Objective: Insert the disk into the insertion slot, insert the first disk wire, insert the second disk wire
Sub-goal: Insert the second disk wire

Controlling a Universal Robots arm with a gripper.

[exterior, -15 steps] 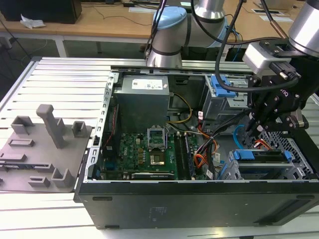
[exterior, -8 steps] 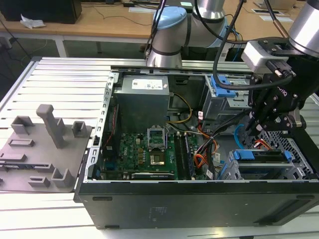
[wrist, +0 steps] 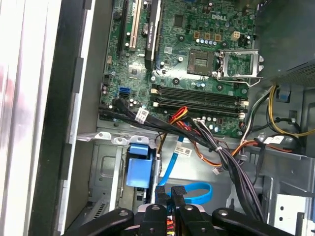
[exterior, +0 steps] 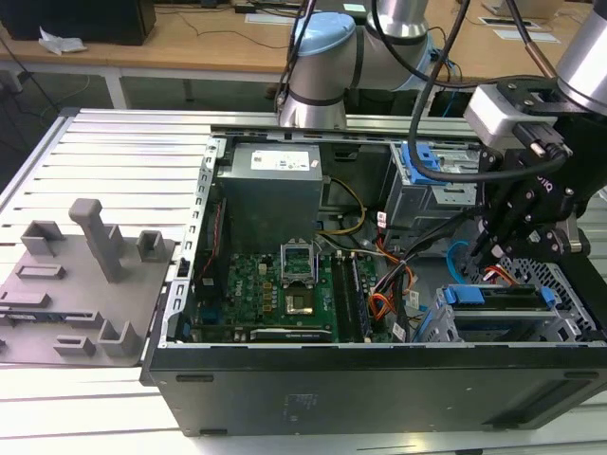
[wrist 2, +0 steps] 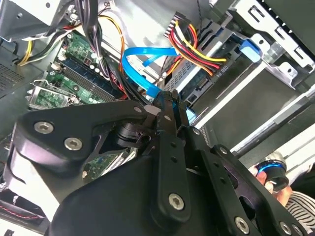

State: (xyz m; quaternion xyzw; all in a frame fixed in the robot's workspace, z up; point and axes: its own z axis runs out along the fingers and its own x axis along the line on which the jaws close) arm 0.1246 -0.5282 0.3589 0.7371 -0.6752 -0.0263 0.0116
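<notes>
The disk (exterior: 498,296), in its bright blue carrier, lies inside the insertion slot (exterior: 569,284), a light grey perforated cage at the exterior view's right front corner of the open computer case. My gripper (exterior: 493,248) hangs just behind that cage. Its fingers (wrist 2: 167,110) stand pressed together on the plug end of a flat blue disk wire (wrist 2: 135,61), which loops up from the case floor (wrist: 197,192). A red, yellow and black wire bundle (wrist 2: 197,49) ends in a black plug (wrist 2: 219,69) at the disk's edge. The gripper (wrist: 170,194) also points down beside the blue carrier end (wrist: 138,164).
A taller grey cage with a blue latch (exterior: 427,175) stands behind the gripper. The motherboard (exterior: 275,284) and power supply (exterior: 275,190) fill the case's left. A grey parts fixture (exterior: 76,284) sits outside. A hand (wrist 2: 278,189) shows at the second wrist view's edge.
</notes>
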